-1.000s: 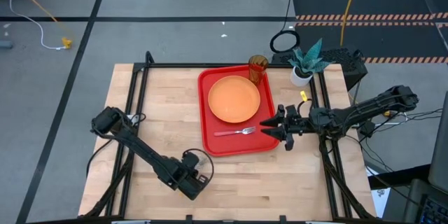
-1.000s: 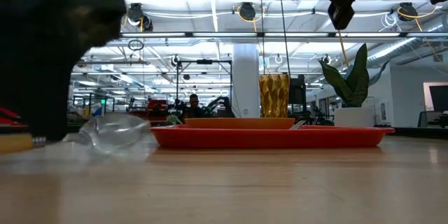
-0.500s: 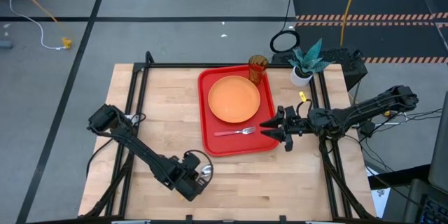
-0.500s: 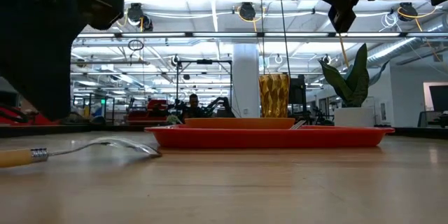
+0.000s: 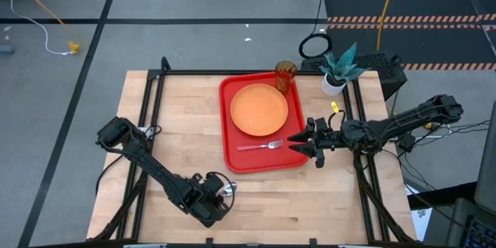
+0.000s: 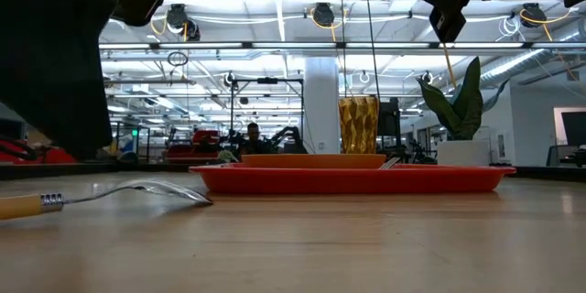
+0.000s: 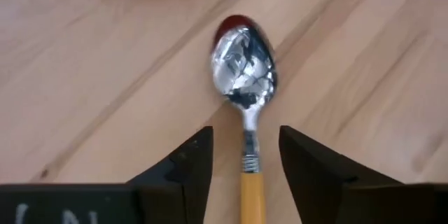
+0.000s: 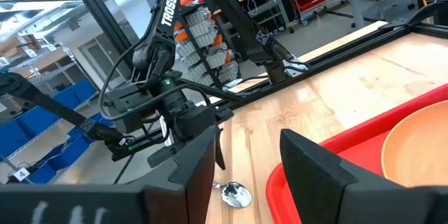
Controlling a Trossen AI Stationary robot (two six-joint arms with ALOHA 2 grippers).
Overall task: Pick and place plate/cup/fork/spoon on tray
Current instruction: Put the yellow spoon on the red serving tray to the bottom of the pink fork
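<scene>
The spoon [image 7: 243,63], with a silver bowl and an orange handle, lies flat on the wood table near its front edge. My left gripper [image 7: 245,150] is open, one finger on each side of the handle's neck, touching nothing. The red tray [image 5: 232,151] holds the orange plate [image 5: 260,108], the amber cup [image 5: 285,76] at its far right corner and the fork [image 5: 261,146] in front of the plate. My right gripper [image 5: 298,141] hovers open above the tray's right rim. In the low view the spoon [image 6: 174,192] lies left of the tray [image 6: 352,179].
A white pot with a teal plant [image 5: 335,74] stands at the table's far right, beyond the tray. Black frame rails [image 5: 151,116] run along the table's left and right sides. Bare wood [image 5: 310,201] lies between the spoon and the right rail.
The spoon's bowl, tipped up off the table a second ago, has come down, and the spoon now lies flat. My left gripper has drawn back slightly toward the table's near edge and has risen a little.
</scene>
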